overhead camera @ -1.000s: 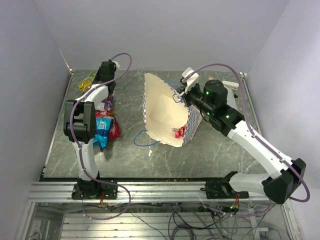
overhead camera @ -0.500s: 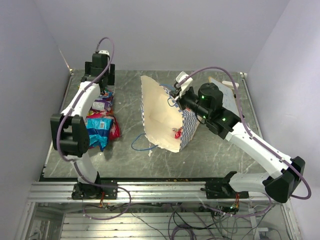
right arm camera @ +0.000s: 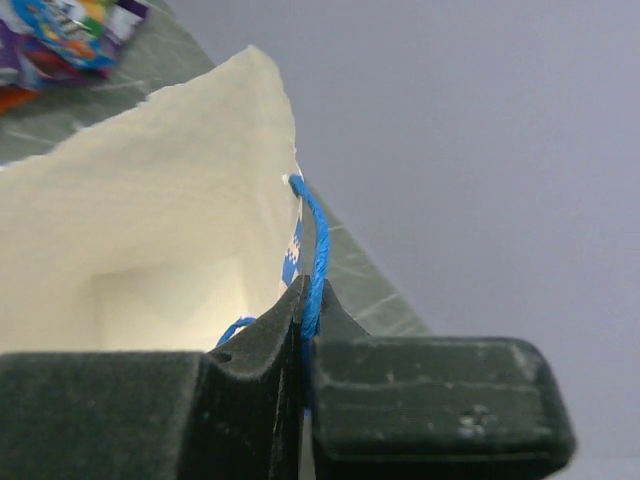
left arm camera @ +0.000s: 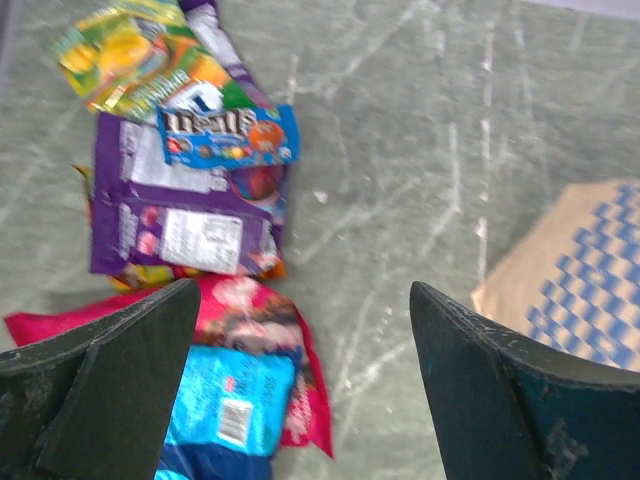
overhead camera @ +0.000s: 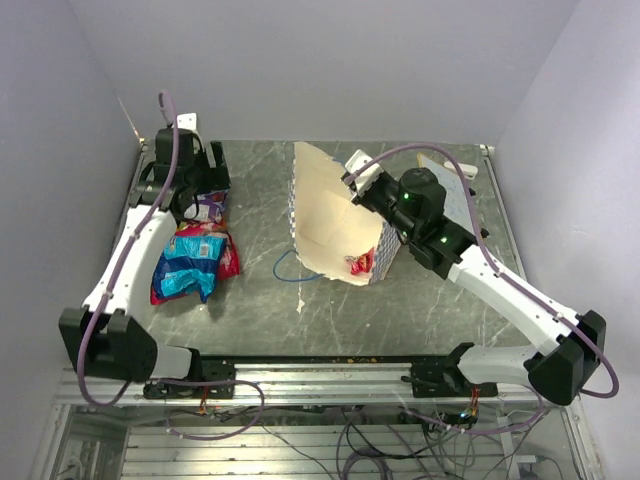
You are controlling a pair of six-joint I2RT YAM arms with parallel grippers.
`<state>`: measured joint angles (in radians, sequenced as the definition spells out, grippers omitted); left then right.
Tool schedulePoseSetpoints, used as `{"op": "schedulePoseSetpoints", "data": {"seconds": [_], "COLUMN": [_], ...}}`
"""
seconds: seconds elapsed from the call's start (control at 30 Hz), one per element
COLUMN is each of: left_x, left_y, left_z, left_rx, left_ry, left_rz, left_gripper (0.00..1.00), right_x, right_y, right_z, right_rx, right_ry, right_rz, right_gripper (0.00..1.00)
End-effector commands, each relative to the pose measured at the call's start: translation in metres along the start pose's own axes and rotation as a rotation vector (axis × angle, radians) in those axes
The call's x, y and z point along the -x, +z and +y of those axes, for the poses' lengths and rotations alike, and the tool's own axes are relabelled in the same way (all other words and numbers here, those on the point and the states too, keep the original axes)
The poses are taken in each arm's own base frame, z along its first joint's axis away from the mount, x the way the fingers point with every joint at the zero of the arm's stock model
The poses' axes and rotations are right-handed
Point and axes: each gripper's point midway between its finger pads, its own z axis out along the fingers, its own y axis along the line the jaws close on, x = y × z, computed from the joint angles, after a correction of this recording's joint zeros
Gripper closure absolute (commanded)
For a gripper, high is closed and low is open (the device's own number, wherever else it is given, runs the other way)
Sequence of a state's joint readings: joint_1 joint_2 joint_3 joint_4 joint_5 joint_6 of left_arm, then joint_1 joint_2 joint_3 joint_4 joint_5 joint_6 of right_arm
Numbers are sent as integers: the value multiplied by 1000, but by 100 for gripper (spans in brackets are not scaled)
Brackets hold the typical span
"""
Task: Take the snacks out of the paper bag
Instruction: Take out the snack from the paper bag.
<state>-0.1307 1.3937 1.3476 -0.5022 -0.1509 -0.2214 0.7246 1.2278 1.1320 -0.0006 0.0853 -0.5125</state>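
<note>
The paper bag lies on its side mid-table, its cream inside facing left and its checkered side to the right. A red snack lies inside near the mouth. My right gripper is shut on the bag's blue string handle and holds the top edge up; in the right wrist view the gripper pinches the string. My left gripper is open and empty above the snack pile: an M&M's packet, and purple, yellow-green, red and blue ones.
The bag's second blue handle trails on the table at the mouth. A flat white board lies behind the right arm. A bag corner shows to the right in the left wrist view. Walls close in at the left, back and right.
The left arm has unfolded, its elbow swinging to the near left, and its gripper now hangs over the snack pile. The right gripper kept the handle and shifted the bag slightly.
</note>
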Motion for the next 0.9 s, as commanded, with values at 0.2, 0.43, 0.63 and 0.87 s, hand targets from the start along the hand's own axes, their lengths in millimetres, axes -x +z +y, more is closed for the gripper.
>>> {"op": "schedulePoseSetpoints", "data": {"seconds": [0.2,0.43,0.63,0.87], "left_x": [-34,-57,-65,-78], "left_y": [-64,-126,-178,-206], "left_z": [-41,-40,-35,-45], "left_rx": [-242,-288,-331,-441], "left_ry": [-169,-186,-179,-214], "left_rz": [78,130,123,96], "left_gripper": [4,5,5,5], "right_x": [34,63,77,86], "right_y": [14,15,8,-18], "right_z": [-113,-84,-80,35], "right_rx": [-105,106,157,455], "right_ry": [-325,-419,-408,-202], "right_rz": [-125,-242,-268,-373], "right_gripper": [100,100,100,100]}}
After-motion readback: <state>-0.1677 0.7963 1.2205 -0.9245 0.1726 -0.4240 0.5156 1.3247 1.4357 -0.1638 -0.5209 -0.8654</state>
